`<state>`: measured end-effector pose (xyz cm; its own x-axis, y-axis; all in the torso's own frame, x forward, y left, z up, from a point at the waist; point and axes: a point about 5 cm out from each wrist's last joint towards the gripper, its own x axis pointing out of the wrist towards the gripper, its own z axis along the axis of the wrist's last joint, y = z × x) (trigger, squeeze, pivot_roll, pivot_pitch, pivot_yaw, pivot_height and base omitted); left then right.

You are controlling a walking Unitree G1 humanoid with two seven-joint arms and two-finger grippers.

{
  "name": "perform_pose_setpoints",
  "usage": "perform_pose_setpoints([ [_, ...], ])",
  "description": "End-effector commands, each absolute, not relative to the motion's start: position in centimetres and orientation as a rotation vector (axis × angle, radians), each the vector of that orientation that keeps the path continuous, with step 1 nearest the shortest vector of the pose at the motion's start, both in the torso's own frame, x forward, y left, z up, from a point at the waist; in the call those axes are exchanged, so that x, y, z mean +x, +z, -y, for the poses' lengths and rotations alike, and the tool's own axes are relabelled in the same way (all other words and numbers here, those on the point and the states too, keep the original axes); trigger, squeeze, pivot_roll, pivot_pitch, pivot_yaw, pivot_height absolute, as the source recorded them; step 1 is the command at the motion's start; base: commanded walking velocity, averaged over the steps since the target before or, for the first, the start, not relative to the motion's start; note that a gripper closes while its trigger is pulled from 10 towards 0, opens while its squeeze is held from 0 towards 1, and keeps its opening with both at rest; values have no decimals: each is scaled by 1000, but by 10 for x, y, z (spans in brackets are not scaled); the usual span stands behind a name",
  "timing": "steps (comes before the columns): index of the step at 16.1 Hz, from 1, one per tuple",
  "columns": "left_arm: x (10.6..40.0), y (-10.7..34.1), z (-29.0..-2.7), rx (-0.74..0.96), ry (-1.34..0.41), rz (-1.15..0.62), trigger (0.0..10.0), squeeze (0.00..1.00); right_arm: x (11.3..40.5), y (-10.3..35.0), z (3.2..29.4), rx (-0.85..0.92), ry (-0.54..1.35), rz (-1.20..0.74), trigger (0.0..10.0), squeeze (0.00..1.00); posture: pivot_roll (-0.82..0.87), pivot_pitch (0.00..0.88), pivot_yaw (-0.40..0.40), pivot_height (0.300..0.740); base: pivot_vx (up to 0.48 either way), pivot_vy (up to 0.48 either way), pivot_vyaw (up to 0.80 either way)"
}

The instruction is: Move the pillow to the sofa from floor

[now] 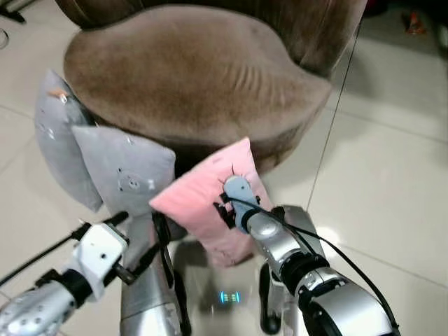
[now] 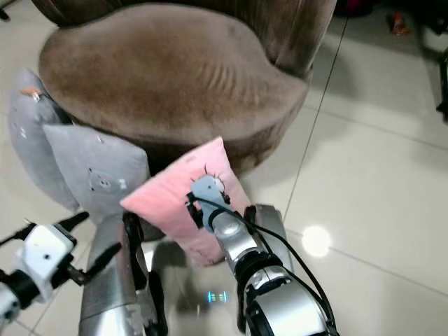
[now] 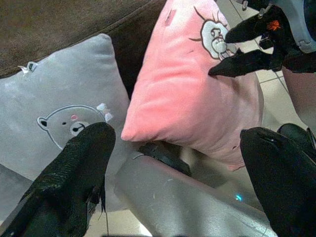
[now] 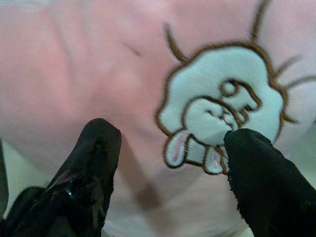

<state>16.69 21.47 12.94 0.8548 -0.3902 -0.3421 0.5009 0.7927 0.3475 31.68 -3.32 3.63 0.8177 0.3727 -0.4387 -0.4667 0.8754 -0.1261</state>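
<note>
Pink pillow [image 1: 210, 203] stands on edge on the tiled floor [image 1: 392, 175], leaning against the front base of the brown sofa [image 1: 189, 77], just right of two grey pillows [image 1: 126, 171] propped against the same base.

Right gripper [image 4: 168, 163] is pressed up to the pink pillow's face, fingers spread wide either side of the embroidered bunny patch [image 4: 222, 113]. Nothing pinched yet; the fabric between the fingertips [image 4: 101, 148] looks flat, not bunched.

Left gripper [image 3: 177, 168] hangs low in front of the sofa base, jaws wide apart, empty, aimed at the gap between the grey bear pillow [image 3: 64, 113] and the pink one.

Handling, as a judgement: pillow looks light, soft, plush, not fragile. It will compress and sag, so a shallow pinch on the flat face probably slips off. Better to take a corner or the top edge nearest the sofa seat, where the fabric can bunch between the fingers, or to clamp it between both grippers. The lift to the seat is short.
</note>
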Motion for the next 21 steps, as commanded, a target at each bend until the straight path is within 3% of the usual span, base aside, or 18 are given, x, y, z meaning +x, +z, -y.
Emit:
perform_pose_setpoints([
  [1,160,133,-218,442,-478,-279,10000,588,312,50,-6,-123,499,-373,10000,0,78,397,16,461,0,0,0],
  [9,133,133,-227,425,-451,-343,10000,584,302,70,-41,77,616,-243,10000,0,66,375,3,461,0,0,0],
  [10,127,129,-233,385,-436,-366,10000,584,306,71,-33,65,589,-218,10000,0,62,336,-1,461,0,0,0],
  [11,121,125,-247,332,-392,-396,10000,565,315,78,-17,158,552,-174,10000,0,54,292,-4,461,0,0,0],
  [12,121,122,-257,307,-361,-405,10000,467,322,84,-6,181,540,-128,10000,0,42,252,-5,461,0,0,0],
  [16,178,133,-313,323,-102,-274,10000,251,342,120,87,197,440,76,10000,0,9,134,-14,461,0,0,0],
  [17,207,137,-320,340,-56,-213,10000,278,337,126,115,161,375,99,10000,0,-28,103,1,461,0,0,0],
  [18,246,135,-300,304,-137,-154,10000,302,318,125,139,107,309,97,10000,0,-63,71,16,461,0,0,0],
  [19,268,133,-282,268,-216,-137,10000,639,306,125,149,83,283,82,10000,0,-74,62,22,461,0,0,0],
  [20,280,127,-267,240,-274,-150,10000,639,298,123,154,52,271,67,10000,0,-92,57,29,461,0,0,0],
  [21,293,114,-249,189,-323,-200,10000,1000,287,118,159,14,246,30,10000,0,-121,61,42,461,0,0,0],
])
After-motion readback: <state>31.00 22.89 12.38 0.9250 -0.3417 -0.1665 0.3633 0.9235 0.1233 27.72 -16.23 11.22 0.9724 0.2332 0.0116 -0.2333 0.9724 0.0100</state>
